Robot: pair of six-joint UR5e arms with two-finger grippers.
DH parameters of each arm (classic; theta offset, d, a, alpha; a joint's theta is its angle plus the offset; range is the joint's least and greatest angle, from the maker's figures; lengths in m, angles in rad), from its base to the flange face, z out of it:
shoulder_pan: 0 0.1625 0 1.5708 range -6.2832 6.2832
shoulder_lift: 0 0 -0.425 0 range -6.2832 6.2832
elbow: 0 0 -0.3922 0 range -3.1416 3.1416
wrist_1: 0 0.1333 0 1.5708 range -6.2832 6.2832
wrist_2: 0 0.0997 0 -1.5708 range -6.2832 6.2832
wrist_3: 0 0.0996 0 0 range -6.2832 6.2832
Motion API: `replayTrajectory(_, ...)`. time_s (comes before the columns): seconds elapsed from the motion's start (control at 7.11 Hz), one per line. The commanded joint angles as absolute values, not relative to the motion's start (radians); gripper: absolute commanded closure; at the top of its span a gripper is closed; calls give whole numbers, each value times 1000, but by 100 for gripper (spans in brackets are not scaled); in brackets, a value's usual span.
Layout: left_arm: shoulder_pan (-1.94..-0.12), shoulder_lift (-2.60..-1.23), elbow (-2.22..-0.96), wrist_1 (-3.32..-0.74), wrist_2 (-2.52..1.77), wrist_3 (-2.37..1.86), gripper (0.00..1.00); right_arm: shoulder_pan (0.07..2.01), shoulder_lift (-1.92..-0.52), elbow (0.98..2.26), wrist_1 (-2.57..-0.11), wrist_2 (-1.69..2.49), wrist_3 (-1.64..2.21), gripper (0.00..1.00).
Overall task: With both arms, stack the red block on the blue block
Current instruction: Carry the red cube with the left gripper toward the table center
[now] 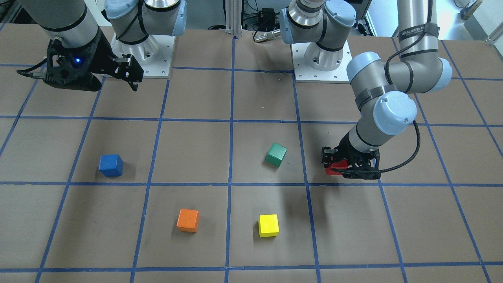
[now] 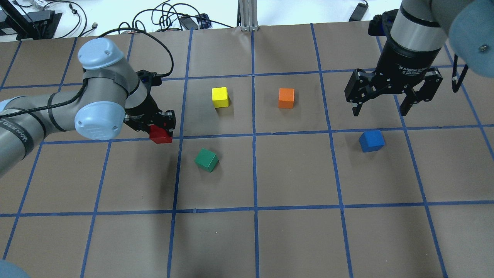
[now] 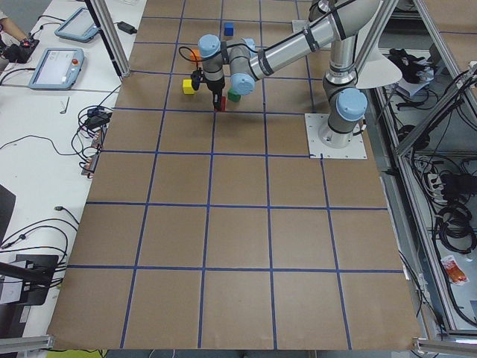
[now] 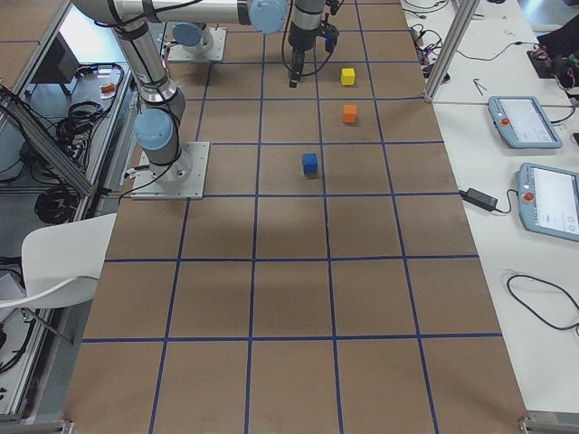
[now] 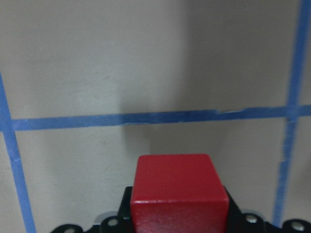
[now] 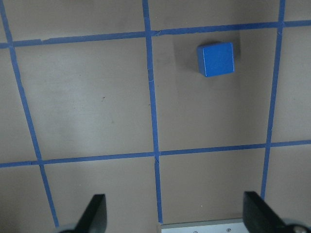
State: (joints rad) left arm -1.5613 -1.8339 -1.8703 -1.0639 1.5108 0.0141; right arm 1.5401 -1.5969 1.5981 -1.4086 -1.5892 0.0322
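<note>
Red block (image 2: 161,136) is pinched between my left fingers (image 2: 170,120), which are closed firmly on its sides. In the overhead view this is at the middle left of the frame, right over a blue tape line on the brown paper-covered table (image 2: 293,239). My left wrist camera shows the block's top face at bottom centre, with black finger hardware on either side and a tape line crossing the table just beyond it. The block hangs clear above the table. My left arm (image 2: 58,112) comes in from the left edge of the overhead frame, bent at the elbow.

The blue block (image 2: 371,140) lies alone on the table at the middle right of the overhead frame, well apart from the red block. My right fingers (image 2: 357,101) are spread wide and hold nothing. They hang above the table, higher in the frame than the blue block and not touching it. My right wrist camera shows the blue block in the upper right, with my two fingertips far apart at the bottom edge.

A green cube (image 2: 206,160) sits near the red block, toward the lower right of it. A yellow cube (image 2: 220,97) and an orange cube (image 2: 286,98) sit in the upper middle of the frame.
</note>
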Motion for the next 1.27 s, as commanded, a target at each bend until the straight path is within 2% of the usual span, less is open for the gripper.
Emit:
replayTrajectory(0.0, -1792, -1877, -1783, -1037, 1497, -263, 100, 1539, -1597, 1597, -1410, -1591, 32, 0)
replayTrajectory(0.42, -2020, -1959, -1746, -1022, 1474, -515, 100, 1537, -1597, 1598, -1410, -1592, 32, 0)
replayTrajectory(0.7, -2075, -2026, -1743, -968, 1473, -641, 99, 1536, -1597, 1598, -1408, -1592, 31, 0)
replayTrajectory(0.84, -2077, -2067, -1740, -948, 1474, -661, 83, 1536, -1597, 1598, -1408, -1592, 32, 0)
replayTrajectory(0.99, -2094, -2094, -1740, -946, 1477, -670, 10, 1536, -1597, 1598, -1408, -1594, 31, 0)
replayTrajectory(1.13, -2103, -2065, -1735, -936, 1479, -652, 0, 1537, -1597, 1598, -1407, -1594, 32, 0)
